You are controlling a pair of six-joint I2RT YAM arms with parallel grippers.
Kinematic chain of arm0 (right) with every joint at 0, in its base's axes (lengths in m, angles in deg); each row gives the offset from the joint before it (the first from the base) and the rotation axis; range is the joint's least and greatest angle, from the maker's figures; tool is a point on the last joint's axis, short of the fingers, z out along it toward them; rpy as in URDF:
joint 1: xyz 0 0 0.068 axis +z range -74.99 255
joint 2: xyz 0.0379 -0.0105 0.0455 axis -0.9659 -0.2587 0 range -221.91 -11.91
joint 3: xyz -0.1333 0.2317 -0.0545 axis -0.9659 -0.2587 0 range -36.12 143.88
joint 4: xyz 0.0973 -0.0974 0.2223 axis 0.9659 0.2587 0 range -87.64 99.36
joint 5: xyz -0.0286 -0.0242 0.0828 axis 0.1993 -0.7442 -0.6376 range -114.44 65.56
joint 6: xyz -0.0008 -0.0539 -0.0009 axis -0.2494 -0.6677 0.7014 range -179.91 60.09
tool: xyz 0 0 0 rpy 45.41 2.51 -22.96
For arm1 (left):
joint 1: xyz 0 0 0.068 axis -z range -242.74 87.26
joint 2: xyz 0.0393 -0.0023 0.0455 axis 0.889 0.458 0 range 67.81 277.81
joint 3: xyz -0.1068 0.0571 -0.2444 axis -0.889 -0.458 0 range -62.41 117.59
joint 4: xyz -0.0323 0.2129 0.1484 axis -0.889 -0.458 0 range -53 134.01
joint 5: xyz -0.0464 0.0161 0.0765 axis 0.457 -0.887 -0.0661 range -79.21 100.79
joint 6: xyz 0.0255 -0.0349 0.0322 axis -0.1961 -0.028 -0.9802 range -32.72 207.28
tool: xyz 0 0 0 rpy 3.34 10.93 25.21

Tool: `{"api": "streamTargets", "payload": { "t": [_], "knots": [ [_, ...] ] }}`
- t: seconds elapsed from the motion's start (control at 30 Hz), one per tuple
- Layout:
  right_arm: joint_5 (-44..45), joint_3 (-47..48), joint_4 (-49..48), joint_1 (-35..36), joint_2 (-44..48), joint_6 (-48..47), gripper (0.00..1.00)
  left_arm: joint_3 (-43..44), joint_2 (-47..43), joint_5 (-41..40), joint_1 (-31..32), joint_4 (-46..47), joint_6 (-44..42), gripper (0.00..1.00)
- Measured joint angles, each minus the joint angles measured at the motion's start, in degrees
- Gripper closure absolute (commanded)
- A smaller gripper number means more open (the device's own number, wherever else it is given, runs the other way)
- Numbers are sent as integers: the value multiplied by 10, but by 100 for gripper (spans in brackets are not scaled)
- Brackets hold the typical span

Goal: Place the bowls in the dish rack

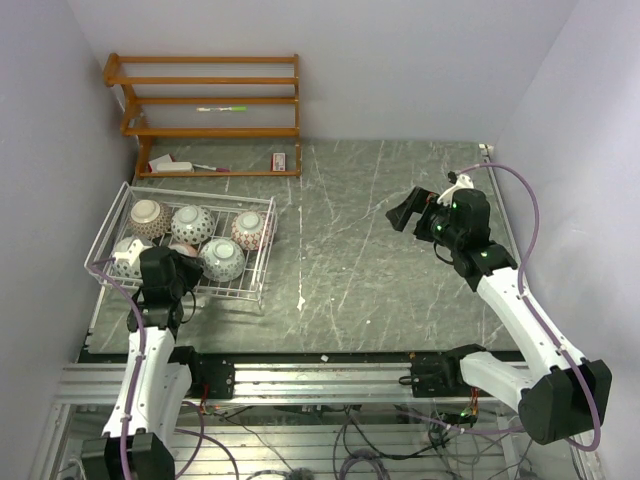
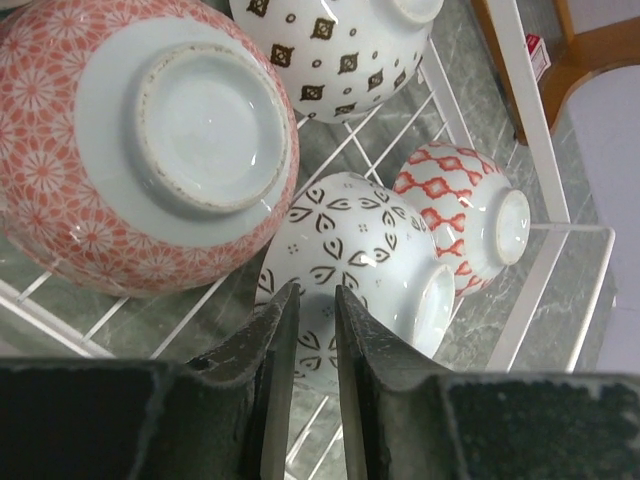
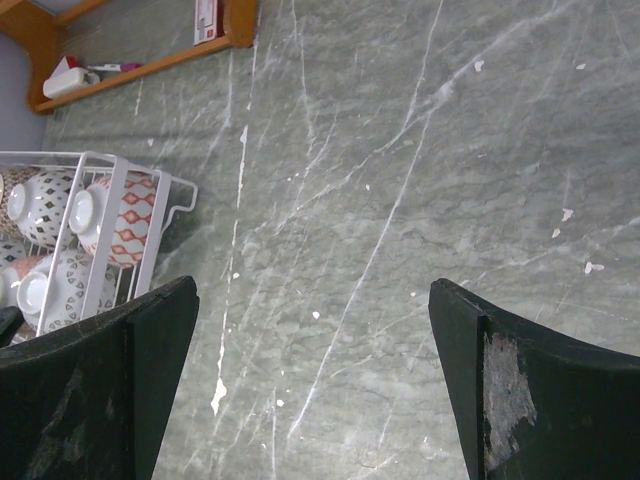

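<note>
- Counter (image 1: pixel 400 260): right gripper (image 3: pixel 312 290) hangs over it, fingers wide, holding nothing.
- Dish rack (image 1: pixel 200 192), far left: every bowl in view is already inside, bottom up or tipped.
- Red floral bowl (image 2: pixel 150 140) leans next to the leaf-pattern bowl (image 2: pixel 360 250), touching or nearly so.
- Left gripper (image 2: pixel 313 300): fingers narrow, nothing between them, tips right at the leaf-pattern bowl's wall.
- Risk: a crooked pull-out could clip that bowl, knock it into its neighbours, or snag a rack wire.
</note>
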Motion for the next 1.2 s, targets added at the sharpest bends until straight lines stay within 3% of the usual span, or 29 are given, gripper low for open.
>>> {"api": "streamTargets", "payload": {
  "t": [0.17,0.23,0.33,0.4,0.8,1.2],
  "knots": [
    [-1,0,0,0,-6,0,0,35,-14,-2,3,-76,-5,50],
    [-1,0,0,0,-7,0,0,59,-15,-4,3,-113,-14,38],
    [-1,0,0,0,-9,0,0,101,-17,-7,3,-155,-33,9],
    [-2,0,0,0,-10,0,0,123,-21,-7,3,-163,-47,1],
    [-13,0,0,0,-14,0,0,166,63,-1,30,-169,-130,1],
    [-15,0,2,0,-9,5,0,286,189,-199,289,-173,-130,1]
  ]
}}
